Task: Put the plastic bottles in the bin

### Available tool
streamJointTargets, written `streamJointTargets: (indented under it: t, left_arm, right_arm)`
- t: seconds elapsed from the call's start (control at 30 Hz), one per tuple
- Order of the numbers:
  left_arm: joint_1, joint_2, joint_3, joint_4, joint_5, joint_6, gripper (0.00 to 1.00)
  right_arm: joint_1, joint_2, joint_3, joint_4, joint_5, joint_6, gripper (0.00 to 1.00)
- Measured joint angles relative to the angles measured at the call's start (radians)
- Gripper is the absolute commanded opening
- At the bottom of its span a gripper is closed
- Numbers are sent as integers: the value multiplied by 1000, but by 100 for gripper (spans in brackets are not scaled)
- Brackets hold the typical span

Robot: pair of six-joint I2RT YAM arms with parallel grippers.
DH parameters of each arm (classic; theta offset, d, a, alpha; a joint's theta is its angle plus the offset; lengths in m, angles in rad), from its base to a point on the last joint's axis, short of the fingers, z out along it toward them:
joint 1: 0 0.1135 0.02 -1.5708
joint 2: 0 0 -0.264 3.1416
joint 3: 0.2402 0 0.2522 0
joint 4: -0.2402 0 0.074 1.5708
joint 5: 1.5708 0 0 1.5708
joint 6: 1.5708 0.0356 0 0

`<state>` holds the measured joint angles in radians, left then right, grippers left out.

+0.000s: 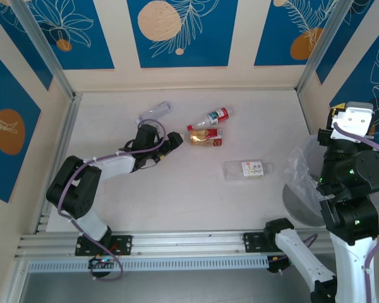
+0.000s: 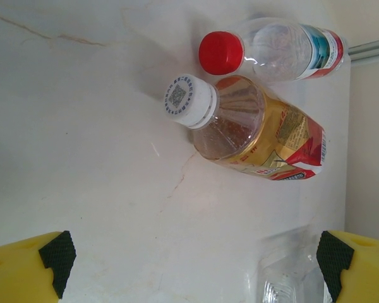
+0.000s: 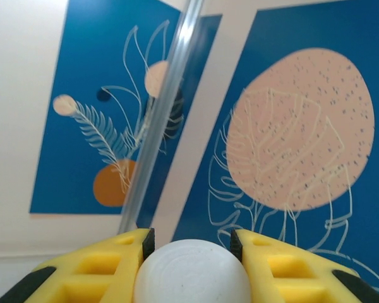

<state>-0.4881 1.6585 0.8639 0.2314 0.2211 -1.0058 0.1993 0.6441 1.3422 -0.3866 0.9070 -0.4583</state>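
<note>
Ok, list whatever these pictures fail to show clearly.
- Right wrist view: the right hand grips a white cap; the bottom edge cuts off whatever it tops.
- Top view: the bin has its inside hidden by the right arm and bag.
- Left wrist view: clear plastic is cut by the bottom edge; which bottle, unclear.
- Top view: print on the labelled clear bottle is too small.

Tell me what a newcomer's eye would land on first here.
The bold blue leaf-print wall panels around the pale table stand out first. Mid-table, a red-capped bottle and a gold-labelled bottle lie side by side just ahead of the open left gripper. At the right edge, by the bag-lined bin, the right gripper pinches a white cap.
</note>
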Motion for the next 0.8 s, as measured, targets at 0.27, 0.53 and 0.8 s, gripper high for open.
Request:
streamJointTargets:
  t: [0.27, 0.53, 0.8]
  left_arm:
    - [0, 0, 13, -6, 0, 23, 99]
    - [0, 0, 14, -11, 0, 47, 99]
    - [0, 0, 31, -26, 0, 65, 99]
  right_arm:
    - [-171, -8, -120, -26, 69, 66, 0]
    - [-407, 19, -223, -110, 68, 289, 2]
    - [-496, 48, -291, -263, 114, 585, 7]
